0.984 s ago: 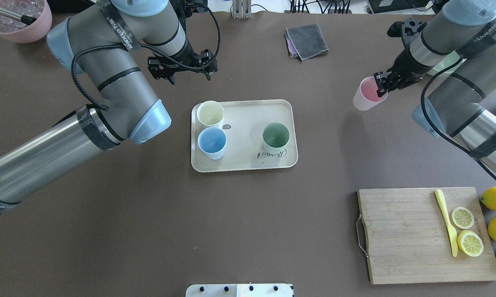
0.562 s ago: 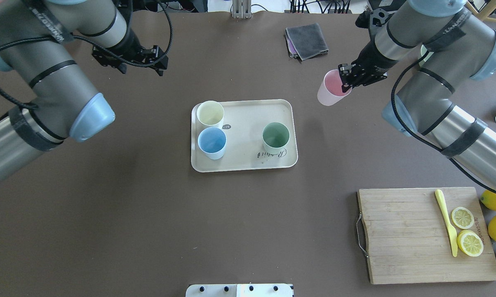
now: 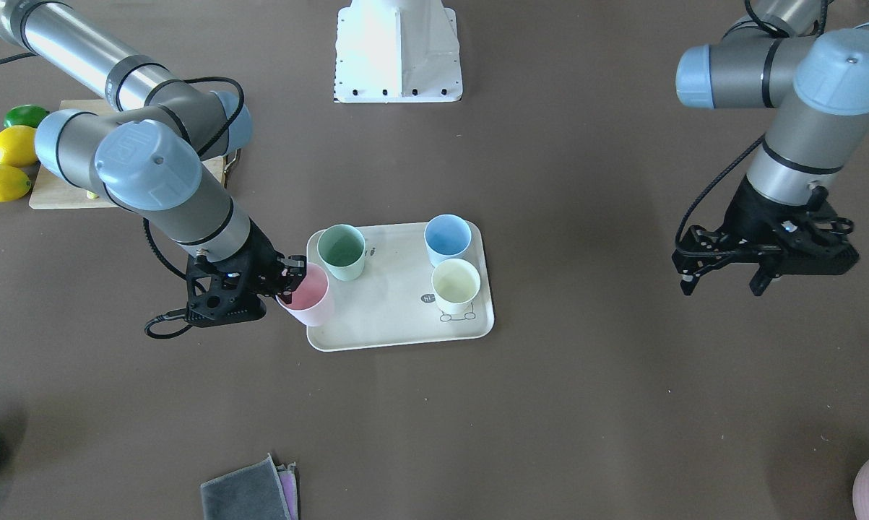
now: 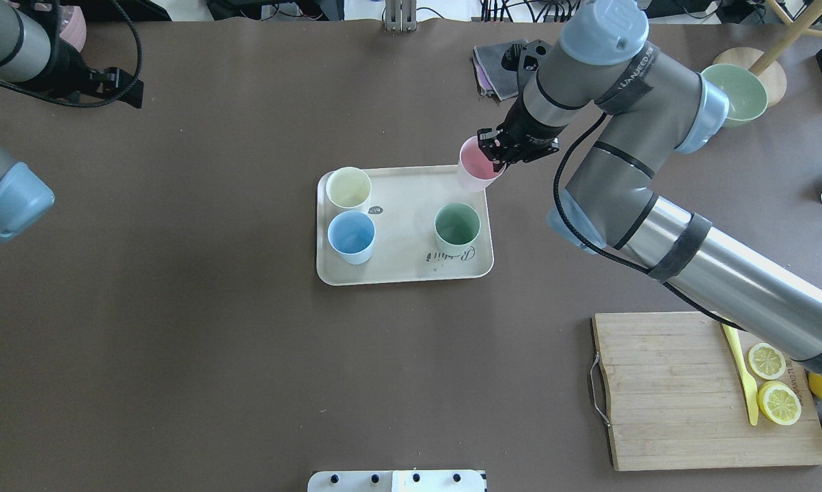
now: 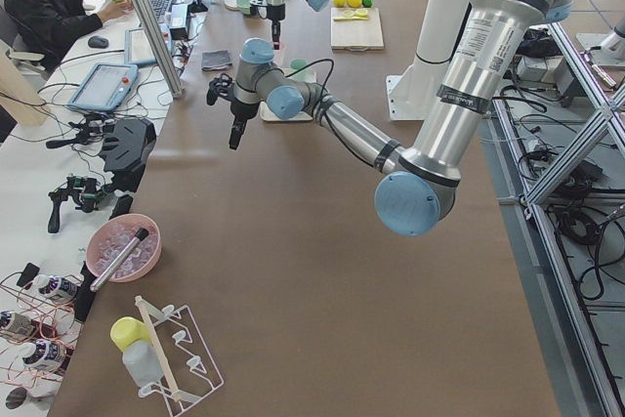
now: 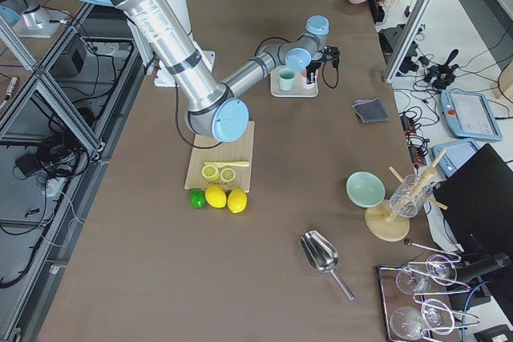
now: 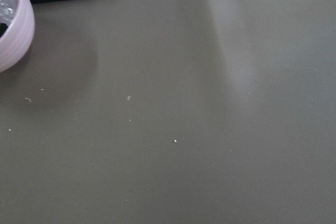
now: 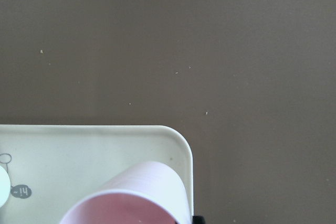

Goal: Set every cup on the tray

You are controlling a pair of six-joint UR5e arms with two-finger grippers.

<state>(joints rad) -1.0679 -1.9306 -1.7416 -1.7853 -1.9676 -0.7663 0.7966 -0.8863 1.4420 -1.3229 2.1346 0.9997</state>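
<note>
Right wrist-mounted view: a small pink tapered matte plastic cup [image 8: 139,195] sits directly below the fingers, over the rounded corner of the flat beige rectangular tray [image 8: 79,148] with its raised rim.
Right fingers [image 4: 496,158]: clenched on the pink cup's rim, which hangs tilted; I cannot tell whether its base touches the tray.
Handling: probably light, stiff and thin-walled, with a matte skin that should not slip. A rim pinch leaves it free to swing, so level it before letting go.
Beyond the fingers: sage green cup [image 4: 457,227] is nearest, with pastel blue cup [image 4: 351,236] and cream-yellow cup [image 4: 348,188] farther along, just beside each other. All three stand upright on the tray.
Left fingers [image 3: 756,282]: spread and holding nothing, well apart from the tray, above the brown surface [image 3: 550,404].
</note>
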